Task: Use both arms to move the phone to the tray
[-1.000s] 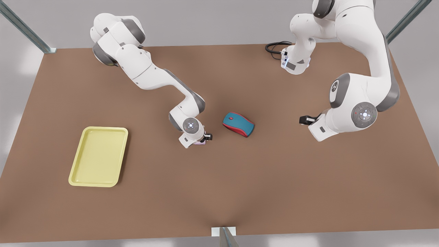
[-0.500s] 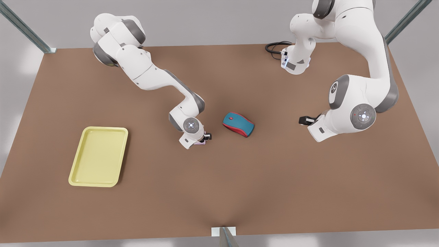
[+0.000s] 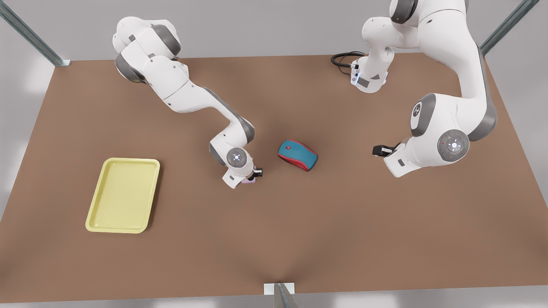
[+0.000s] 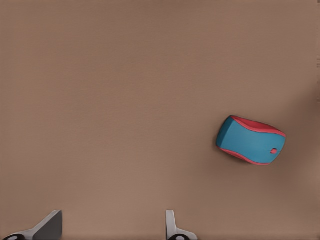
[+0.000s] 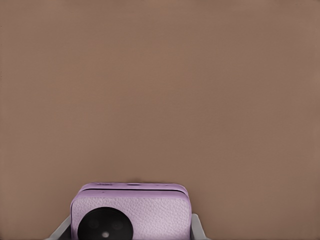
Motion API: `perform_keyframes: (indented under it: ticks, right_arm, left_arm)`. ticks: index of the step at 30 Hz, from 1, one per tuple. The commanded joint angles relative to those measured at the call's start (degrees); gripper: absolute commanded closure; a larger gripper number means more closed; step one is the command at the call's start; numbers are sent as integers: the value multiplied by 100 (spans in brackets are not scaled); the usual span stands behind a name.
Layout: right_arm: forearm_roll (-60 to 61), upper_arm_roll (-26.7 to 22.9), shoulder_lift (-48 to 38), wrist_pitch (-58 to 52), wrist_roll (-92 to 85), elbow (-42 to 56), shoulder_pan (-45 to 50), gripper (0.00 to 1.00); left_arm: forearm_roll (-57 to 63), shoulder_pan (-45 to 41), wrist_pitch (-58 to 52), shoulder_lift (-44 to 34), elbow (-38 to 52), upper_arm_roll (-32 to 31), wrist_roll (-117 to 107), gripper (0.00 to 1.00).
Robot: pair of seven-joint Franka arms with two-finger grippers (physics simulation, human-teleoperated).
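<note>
The phone (image 5: 131,211), pale pink with a black round lens on its face, sits clamped between the fingers (image 5: 196,226) of the right gripper (image 3: 250,176), near the middle of the desk (image 3: 274,239). In the front view only a sliver of pink (image 3: 247,181) peeks out from under the white wrist, so that view gives the phone's place, left of the mouse (image 3: 298,155) and well to the right of the tray (image 3: 123,195), while the right wrist view shows its textured skin, its fold line and the grey fingers pressed against both its sides. Whether the phone rests on the desk or is held just above it, I cannot tell. The teal and red mouse lies just to the right of that gripper, apart from it; the left wrist view shows the mouse (image 4: 251,140) farther off across bare brown desk, with the two fingers (image 4: 171,226) of the left gripper (image 3: 377,150) spread wide and holding nothing. That gripper hangs over the desk at the front view's right, well apart from the mouse, and its arm waits. The pale yellow tray lies at the front view's left. A black cable (image 3: 343,60) loops by the far arm base. Counted: one phone, one mouse, one tray, two arms.
</note>
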Motion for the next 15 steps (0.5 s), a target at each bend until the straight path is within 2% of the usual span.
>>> perform_keyframes:
  ticks: [1, 5, 9, 12, 13, 15]
  right_arm:
    - [9, 10, -154, -382, -1035, 32, -339, 26]
    - [18, 37, -699, -1024, -3074, -91, -1877, 26]
    - [27, 28, -691, -1130, -5579, -266, -3415, 26]
    - [10, 19, -734, -1130, -6511, -574, -4084, 25]
    - [-25, -7, -884, -1069, -6599, -776, -4093, 25]
    - [-280, -25, -919, -1033, -6775, -864, -4295, 14]
  left_arm:
    - [-12, 0, 2, -7, 2, 0, 23, 0]
    - [-30, 0, 2, -7, 2, 0, 23, 0]
    - [-30, 0, -6, -7, 2, 0, 14, 0]
    - [-48, 0, -15, -59, 11, 9, 14, 0]
    - [-47, 0, -24, -165, 11, 9, -12, 0]
    - [-30, 0, -59, -244, 143, 9, -21, 0]
